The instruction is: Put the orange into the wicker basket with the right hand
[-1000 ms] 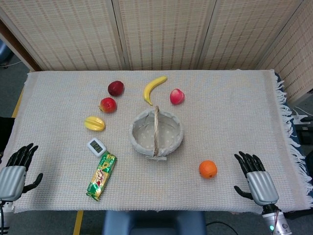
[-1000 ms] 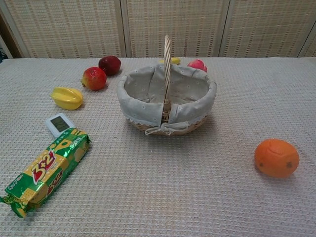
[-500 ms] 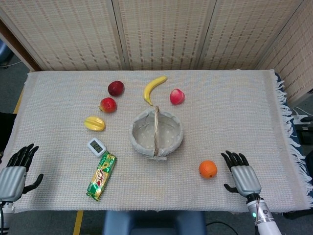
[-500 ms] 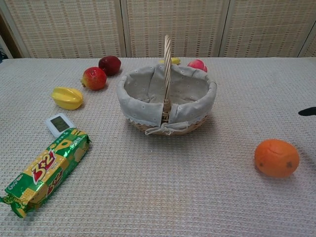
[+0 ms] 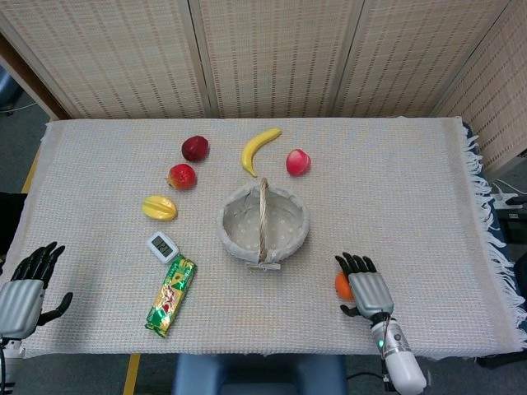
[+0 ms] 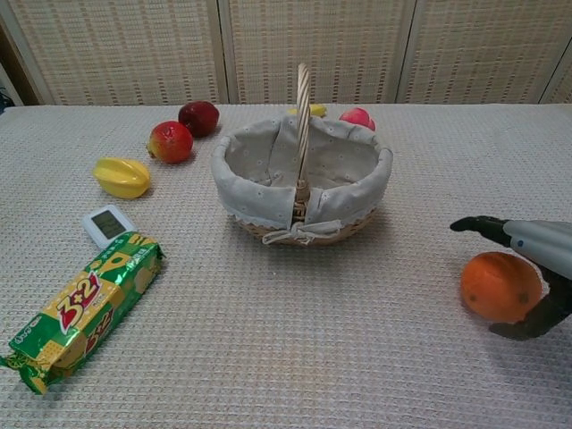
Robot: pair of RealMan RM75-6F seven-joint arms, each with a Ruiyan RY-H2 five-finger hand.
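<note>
The orange (image 5: 340, 285) lies on the cloth near the table's front right, clearly visible in the chest view (image 6: 500, 286). My right hand (image 5: 365, 288) is low at its right side with fingers spread; in the chest view the hand (image 6: 539, 253) arches around the fruit, thumb low at its right side, not closed on it. The wicker basket (image 5: 225, 227), lined with grey cloth and with an upright handle, stands at the table's middle, to the orange's upper left (image 6: 297, 204). My left hand (image 5: 22, 288) rests open off the table's front left corner.
Beyond the basket lie a banana (image 5: 259, 148), a pink fruit (image 5: 298, 162), a dark red apple (image 5: 195, 148) and a red apple (image 5: 181, 176). Left of it sit a yellow starfruit (image 5: 159, 207), a white timer (image 5: 163, 246) and a green snack pack (image 5: 170, 295).
My right hand has slid left along the front edge, from well right of the orange to close by its right side. The orange and the left hand have not moved.
</note>
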